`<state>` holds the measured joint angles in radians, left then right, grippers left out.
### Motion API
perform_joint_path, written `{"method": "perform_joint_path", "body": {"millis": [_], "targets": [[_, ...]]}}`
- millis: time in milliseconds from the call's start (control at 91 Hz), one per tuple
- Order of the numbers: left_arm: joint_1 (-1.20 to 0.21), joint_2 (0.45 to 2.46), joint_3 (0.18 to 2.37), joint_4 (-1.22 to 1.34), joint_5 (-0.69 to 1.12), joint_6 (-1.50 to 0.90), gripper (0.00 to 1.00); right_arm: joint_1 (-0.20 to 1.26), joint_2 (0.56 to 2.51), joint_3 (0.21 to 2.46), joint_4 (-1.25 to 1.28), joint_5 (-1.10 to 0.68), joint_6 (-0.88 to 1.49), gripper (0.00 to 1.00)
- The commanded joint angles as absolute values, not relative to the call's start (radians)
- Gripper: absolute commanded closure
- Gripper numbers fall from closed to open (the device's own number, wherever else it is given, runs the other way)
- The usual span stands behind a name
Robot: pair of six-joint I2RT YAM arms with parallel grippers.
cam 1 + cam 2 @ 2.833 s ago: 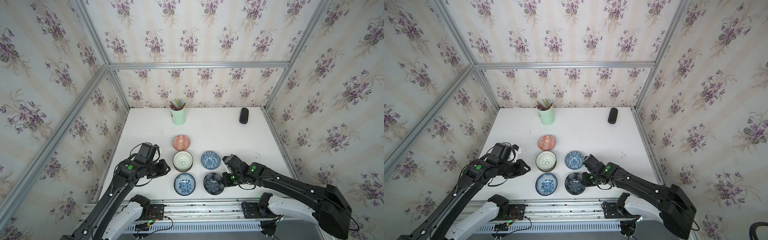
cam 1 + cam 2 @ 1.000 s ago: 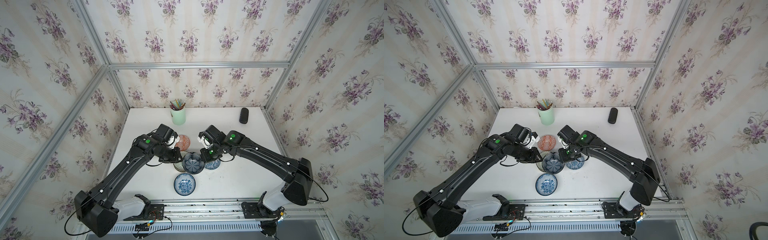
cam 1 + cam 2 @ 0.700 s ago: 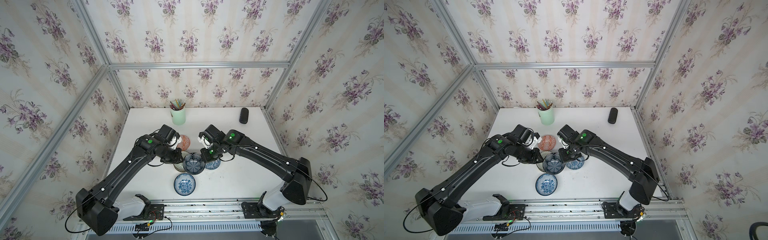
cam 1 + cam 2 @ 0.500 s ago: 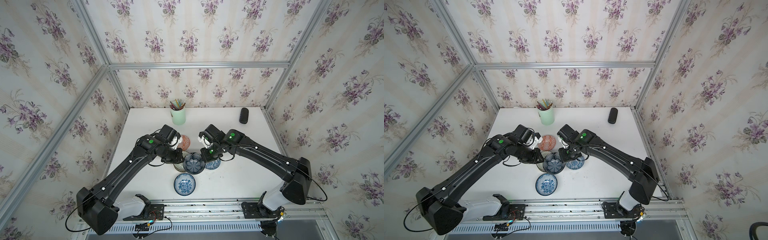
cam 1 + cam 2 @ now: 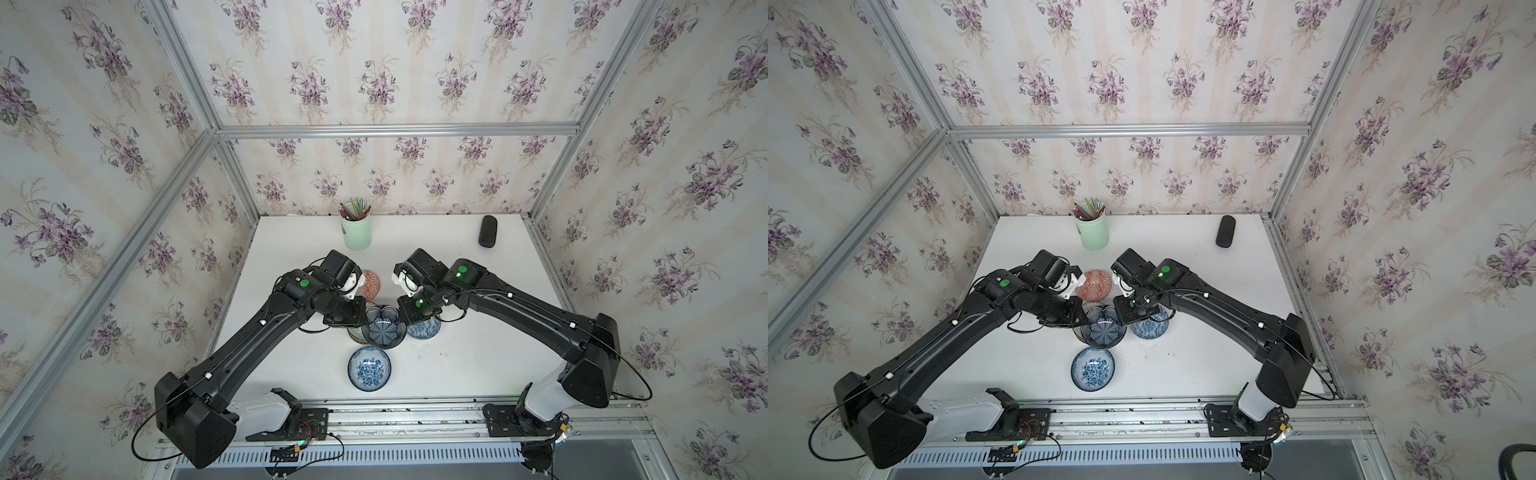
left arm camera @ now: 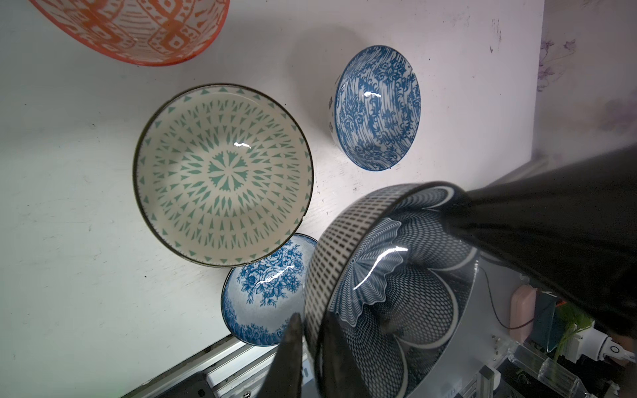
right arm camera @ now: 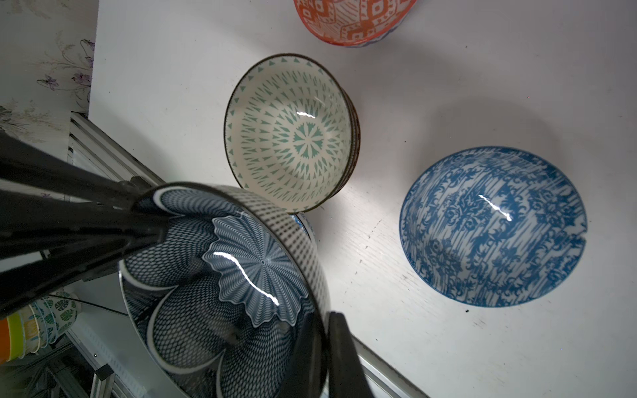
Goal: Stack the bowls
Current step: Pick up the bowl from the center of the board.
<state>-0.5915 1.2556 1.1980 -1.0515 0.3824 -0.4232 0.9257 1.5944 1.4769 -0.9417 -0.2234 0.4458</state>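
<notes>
The left fingers (image 6: 287,351) stand narrow, one inside and one outside the rim of the navy bowl (image 6: 375,275), pinching it. The right fingers (image 7: 344,355) are closed the same way on the opposite side of that rim. So one bowl hangs between two pairs of fingers, held clear of the worktop (image 5: 457,361). In both top views it sits over the green-patterned bowl (image 6: 224,172) and hides most of it. Its inside shows pale petals over a fine dark net, and its outer wall carries rows of small dark dashes.

Five bowls show their faces, one of each pattern: the navy bowl in the air and four below it.
- The green-patterned bowl has a dark rim. The right wrist view shows further rims nested under it; how many I cannot tell.
- The blue flowered bowl (image 5: 369,368) stands alone, nearest the arms' bases.
- The blue streaked bowl (image 7: 493,227) stands just beside the green-patterned bowl, on the right arm's side.
- The orange bowl (image 5: 1096,284) lies farther back, between the two wrists.

Behind the bowls stands one mint cup (image 5: 356,232) full of pencils. One black oblong case (image 5: 487,231) lies near the far right corner. The left arm (image 5: 257,332) and the right arm (image 5: 519,307), both black, reach in from the front rail and meet over the bowls.
</notes>
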Motion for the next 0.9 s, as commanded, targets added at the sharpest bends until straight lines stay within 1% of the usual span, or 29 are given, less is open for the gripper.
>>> {"method": "perform_joint_path", "body": {"millis": [0, 154, 231, 297, 429, 538, 571, 593, 637, 692, 780, 890], "targets": [[-0.595, 1.259, 1.197, -1.056, 0.372, -0.425, 0.87, 0.927, 1.597, 1.491, -0.921, -0.239, 0.45, 1.0], [-0.598, 1.262, 1.197, -1.059, 0.368, -0.425, 0.89, 0.928, 1.605, 1.493, -0.922, -0.239, 0.449, 1.0], [-0.599, 1.264, 1.198, -1.061, 0.364, -0.425, 0.93, 0.93, 1.608, 1.493, -0.917, -0.242, 0.449, 1.0], [-0.599, 1.263, 1.2, -1.064, 0.363, -0.425, 1.0, 0.93, 1.609, 1.493, -0.915, -0.243, 0.45, 1.0], [-0.599, 1.257, 1.209, -1.072, 0.363, -0.426, 1.0, 0.93, 1.614, 1.501, -0.913, -0.247, 0.45, 1.0], [-0.6, 1.253, 1.221, -1.084, 0.318, -0.427, 1.0, 0.929, 1.621, 1.521, -0.917, -0.242, 0.444, 1.0], [-0.6, 1.252, 1.224, -1.088, 0.309, -0.426, 1.0, 0.931, 1.623, 1.527, -0.916, -0.244, 0.438, 0.95], [-0.6, 1.253, 1.227, -1.09, 0.303, -0.426, 1.0, 0.931, 1.624, 1.532, -0.917, -0.242, 0.436, 0.85], [-0.599, 1.251, 1.228, -1.091, 0.294, -0.425, 1.0, 0.93, 1.626, 1.541, -0.92, -0.24, 0.431, 0.67], [-0.6, 1.253, 1.23, -1.093, 0.275, -0.426, 1.0, 0.93, 1.626, 1.553, -0.92, -0.235, 0.426, 0.54], [-0.599, 1.262, 1.236, -1.108, 0.24, -0.434, 1.0, 0.93, 1.626, 1.578, -0.927, -0.22, 0.416, 0.44], [-0.593, 1.27, 1.241, -1.115, 0.215, -0.434, 1.0, 0.93, 1.613, 1.608, -0.927, -0.215, 0.402, 0.41]]}}
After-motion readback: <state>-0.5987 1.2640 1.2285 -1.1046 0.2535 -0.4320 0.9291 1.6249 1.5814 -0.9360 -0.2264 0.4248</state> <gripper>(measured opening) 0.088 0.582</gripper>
